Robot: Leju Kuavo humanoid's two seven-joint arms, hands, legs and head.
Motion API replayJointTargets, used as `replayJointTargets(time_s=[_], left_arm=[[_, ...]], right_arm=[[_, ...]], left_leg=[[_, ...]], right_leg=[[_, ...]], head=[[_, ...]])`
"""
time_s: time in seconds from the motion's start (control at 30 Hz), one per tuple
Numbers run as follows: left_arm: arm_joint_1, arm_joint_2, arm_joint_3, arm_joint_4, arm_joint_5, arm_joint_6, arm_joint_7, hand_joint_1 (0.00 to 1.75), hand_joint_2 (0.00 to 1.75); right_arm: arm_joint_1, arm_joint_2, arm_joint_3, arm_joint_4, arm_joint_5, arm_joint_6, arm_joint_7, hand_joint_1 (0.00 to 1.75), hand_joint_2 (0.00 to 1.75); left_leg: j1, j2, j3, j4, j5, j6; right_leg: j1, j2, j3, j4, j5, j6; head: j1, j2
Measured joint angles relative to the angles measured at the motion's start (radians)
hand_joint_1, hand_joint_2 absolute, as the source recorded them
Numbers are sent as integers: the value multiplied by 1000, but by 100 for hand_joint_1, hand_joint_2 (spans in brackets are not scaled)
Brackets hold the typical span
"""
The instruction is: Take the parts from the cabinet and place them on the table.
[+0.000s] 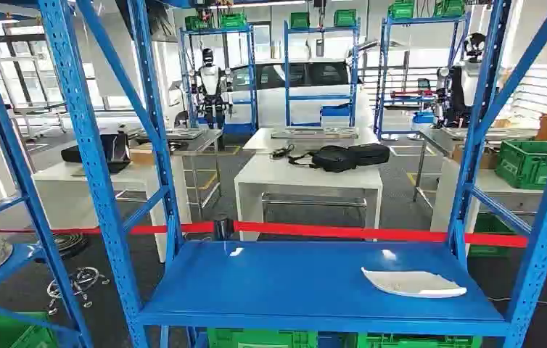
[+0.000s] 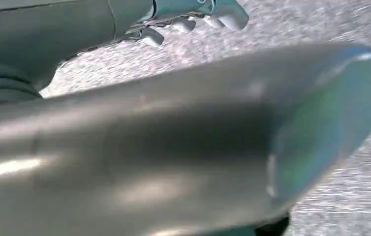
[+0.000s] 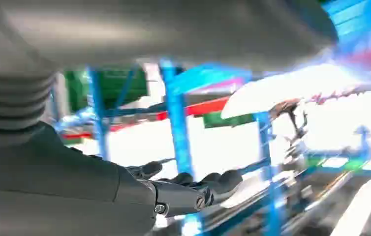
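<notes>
Reaching for the white part (image 1: 413, 283) lying flat at the right of the blue shelf (image 1: 292, 279) calls for a low approach by the right hand (image 3: 193, 189), empty with fingers loosely apart; the left hand (image 2: 193, 19) hangs empty.

The right hand (image 3: 193, 189) comes in low, its dark fingers (image 3: 223, 179) stretched out and slightly apart, nothing held in them. Beyond them stand the blue uprights of the cabinet (image 3: 176, 118), with a red barrier tape stretched behind them. A white curved part (image 3: 292, 86) lies on a shelf of that frame (everything here is blurred). A green crate (image 3: 119, 83) sits further back.
</notes>
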Motion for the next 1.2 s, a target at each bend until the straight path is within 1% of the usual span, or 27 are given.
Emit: replayJointTargets(time_s=[0.03, 0.07, 0.1, 0.17, 0.2, 0.23, 0.33, 0.37, 0.4, 0.43, 0.5, 0.57, 0.6, 0.63, 0.73, 0.77, 0.83, 0.87, 0.9, 0.93, 1.0, 1.03, 1.07, 1.1, 1.13, 1.17, 1.2], left_arm=[[1, 2, 1, 1, 0, -3, 0, 0, 0], [1, 5, 2, 0, 0, -4, 0, 0, 0], [1, 5, 3, 0, 0, -5, -1, 0, 0], [2, 4, 6, 0, 0, -7, -1, 0, 0], [1, 2, 6, 0, -2, -8, -1, 0, 0], [1, 2, 7, -1, -2, -8, -2, 0, 0], [-1, 4, 8, -3, -7, -12, -2, 0, 0], [-2, 4, 8, -3, -8, -14, -2, 0, 0], [0, 4, 8, -3, -11, -15, -1, 0, 0], [0, 3, 8, -3, -13, -18, 1, 0, 0], [-6, 1, 8, -3, -19, -22, 2, 0, 0], [-14, 2, 8, -3, -20, -23, 2, 0, 0], [-15, 2, 8, -3, -20, -23, 3, 0, 0], [-15, 1, 8, -3, -20, -23, 1, 0, 0], [-17, 1, 8, -4, -20, -23, -2, 0, 0], [-18, 0, 8, -4, -20, -23, -2, 0, 0], [-16, -1, 8, -4, -18, -25, -6, 0, 0], [-13, -2, 9, -3, -11, -30, -11, 0, 0], [-12, -2, 11, -3, 0, -40, -17, 0, 0], [-12, -1, 16, -3, 6, -47, -24, 0, 0], [-13, -1, 22, -3, 13, -54, -30, 0, 0], [-12, -2, 24, -3, 13, -55, -32, 0, 0], [-14, -5, 24, -2, 14, -56, -32, 0, 0], [-16, -6, 24, -2, 13, -56, -30, 0, 0], [-15, -8, 24, -2, 13, -57, -29, 0, 0], [-15, -9, 25, -2, 13, -57, -26, 0, 0], [-15, -9, 26, -2, 13, -57, -26, 0, 0]], right_arm=[[-12, -7, 51, 25, 0, 26, 15, 0, 175], [-18, -11, 99, 47, 1, 65, 29, 0, 175], [-22, -21, 134, 57, 1, 98, 39, 0, 175], [-45, -39, 194, 74, 1, 147, 54, 0, 175], [-65, -56, 220, 81, 1, 165, 60, 0, 175], [-88, -68, 242, 91, 1, 180, 63, 0, 175], [-130, -101, 303, 127, 1, 251, 79, 0, 175], [-137, -109, 324, 135, 1, 278, 81, 0, 175], [-149, -118, 353, 142, 1, 306, 83, 0, 175], [-170, -126, 388, 149, 1, 338, 82, 0, 175], [-214, -139, 439, 159, 1, 378, 70, 0, 175], [-257, -146, 479, 172, -3, 395, 51, 0, 175], [-274, -147, 494, 174, -3, 397, 41, 0, 175], [-289, -147, 510, 175, -3, 400, 33, 0, 175], [-334, -147, 534, 177, -4, 404, 14, 0, 175], [-349, -147, 538, 178, -5, 403, 9, 0, 0], [-365, -147, 543, 179, -8, 389, 2, 0, 0], [-367, -147, 545, 179, -7, 379, 6, 0, 0], [-367, -147, 546, 179, -4, 366, 15, 0, 0], [-369, -147, 547, 179, -2, 356, 21, 0, 0], [-384, -147, 548, 179, -2, 355, 27, 0, 0], [-393, -147, 548, 179, -2, 355, 29, 0, 0], [-404, -147, 549, 179, -2, 355, 33, 0, 0], [-413, -147, 550, 180, -2, 354, 36, 0, 0], [-417, -147, 551, 180, -1, 354, 38, 0, 0], [-420, -146, 555, 180, 0, 355, 44, 0, 0], [-422, -146, 558, 180, 0, 356, 49, 0, 175]], left_leg=[[-5, 0, -8, -54, 75, 6], [-8, -2, -2, -46, 52, 6], [-8, -3, 8, -44, 65, 9], [-7, -8, 12, -52, 63, 17], [-1, -8, 23, -65, 64, 20], [-2, -9, 31, -71, 60, 28], [-4, -8, 50, -71, 40, 40], [-5, -10, 58, -70, 32, 40], [-5, -12, 69, -69, 22, 39], [-5, -12, 82, -66, 12, 38], [-4, -11, 106, -61, -10, 33], [-8, -13, 105, -54, -20, 21], [-6, -14, 100, -58, -17, 16], [-5, -13, 100, -63, -17, 14], [-7, -10, 90, -35, -38, -5], [-3, -8, 55, 33, -62, -11], [5, -6, -39, 189, -114, -18], [7, -6, -75, 240, -121, -20], [9, -5, -88, 245, -102, -22], [12, -4, -77, 203, -59, -23], [15, 0, -2, 22, 57, -24], [15, 1, 21, -36, 66, -24], [10, -1, 40, -57, 54, -20], [11, -2, 38, -56, 50, -9], [13, -2, 38, -64, 55, -11], [13, -4, 38, -65, 55, -10], [12, -7, 38, -65, 54, -8]], right_leg=[[2, 2, 11, 5, -9, 6], [4, 5, 13, 1, -19, 15], [4, 4, 14, -1, -29, 23], [7, 2, 26, -14, -36, 34], [1, -2, 26, -8, -45, 38], [4, -7, 11, 25, -58, 41], [5, -9, -133, 253, -132, 45], [5, -9, -172, 295, -125, 46], [5, -9, -190, 287, -89, 47], [4, -9, -183, 230, -24, 48], [4, -12, -134, 59, 103, 46], [11, -10, -107, 5, 91, 37], [12, -10, -111, 8, 85, 27], [13, -8, -112, 6, 84, 24], [2, -7, -89, -12, 81, 9], [2, -10, -83, -13, 76, 2], [2, -13, -72, -12, 67, -2], [2, -13, -67, -11, 63, -2], [2, -13, -61, -11, 58, 0], [0, -13, -53, -11, 53, 2], [-4, -13, -35, -10, 38, 11], [-4, -13, -32, -10, 32, 18], [3, -8, -36, -4, 28, 25], [3, -8, -39, -9, 32, 29], [5, -8, -39, -5, 32, 22], [5, -10, -37, -10, 34, 6], [6, -11, -34, -16, 35, 3]], head=[[-1, 0], [-1, 0], [-1, 0], [0, 0], [1, 0], [2, 0], [4, 0], [4, 0], [5, 0], [5, 0], [5, 0], [6, -2], [3, 0], [4, 0], [3, 0], [2, 0], [2, 0], [1, 0], [2, 0], [2, 0], [2, 0], [1, 0], [0, 0], [2, 0], [3, 0], [3, 0], [4, 0]])
